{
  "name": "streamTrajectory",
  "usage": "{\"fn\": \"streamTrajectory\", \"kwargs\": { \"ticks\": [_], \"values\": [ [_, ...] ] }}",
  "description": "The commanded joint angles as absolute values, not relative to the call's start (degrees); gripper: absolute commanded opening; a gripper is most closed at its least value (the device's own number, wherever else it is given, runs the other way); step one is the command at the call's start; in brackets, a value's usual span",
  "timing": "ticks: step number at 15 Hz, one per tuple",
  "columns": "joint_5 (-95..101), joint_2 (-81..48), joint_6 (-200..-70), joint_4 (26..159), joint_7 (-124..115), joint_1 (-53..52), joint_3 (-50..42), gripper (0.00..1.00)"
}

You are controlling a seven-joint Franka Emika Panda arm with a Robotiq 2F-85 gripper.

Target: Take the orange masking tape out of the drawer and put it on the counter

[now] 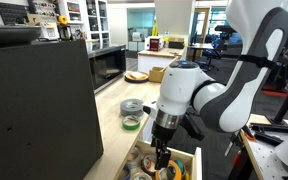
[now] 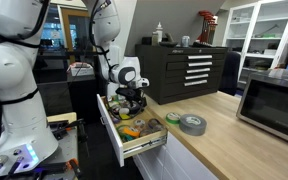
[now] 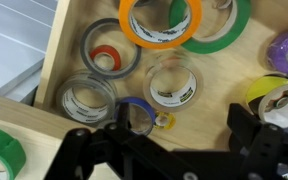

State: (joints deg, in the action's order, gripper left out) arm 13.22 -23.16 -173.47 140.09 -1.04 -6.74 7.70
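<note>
**Claw** (image 3: 179,152): hangs over the open drawer, fingers (image 3: 94,150) spread wide with nothing between them. In both exterior views it points down into the drawer (image 1: 162,152) (image 2: 132,103). Whether its tips touch any of the contents cannot be told.

**Drawer** (image 3: 52,60): pale wood, pulled out from under the counter (image 2: 214,145), white front panel (image 2: 147,146) facing outward.

**Orange masking tape** (image 3: 161,22): leans on another roll at the top edge of the wrist view, apart from the claw. It overlaps a green roll (image 3: 230,28) that shows beside and behind it.

**Other drawer contents, wrist view:**
- dark grey roll with a small red roll inside it
- two clear rolls (image 3: 84,97) (image 3: 174,88)
- blue-edged roll (image 3: 134,108) just beside the claw's finger
- purple item (image 3: 287,47) at the frame edge
- yellow roll (image 3: 264,90)

**On the counter:**
- grey duct tape roll (image 2: 192,123), lying flat
- small green tape roll (image 2: 172,118) just beside it, nearer the drawer
- both also show in an exterior view (image 1: 132,106) (image 1: 131,122)
- microwave (image 2: 274,100) further along
</note>
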Motion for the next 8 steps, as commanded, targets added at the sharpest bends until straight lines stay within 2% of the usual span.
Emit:
{"fn": "streamTrajectory", "kwargs": {
  "ticks": [1, 8],
  "values": [
    [10.6, -23.8, -173.5, 139.8, 0.9, -7.7, 7.1, 1.00],
    [9.9, -24.7, -173.7, 139.6, 1.2, -7.3, 7.6, 1.00]
  ]
}}
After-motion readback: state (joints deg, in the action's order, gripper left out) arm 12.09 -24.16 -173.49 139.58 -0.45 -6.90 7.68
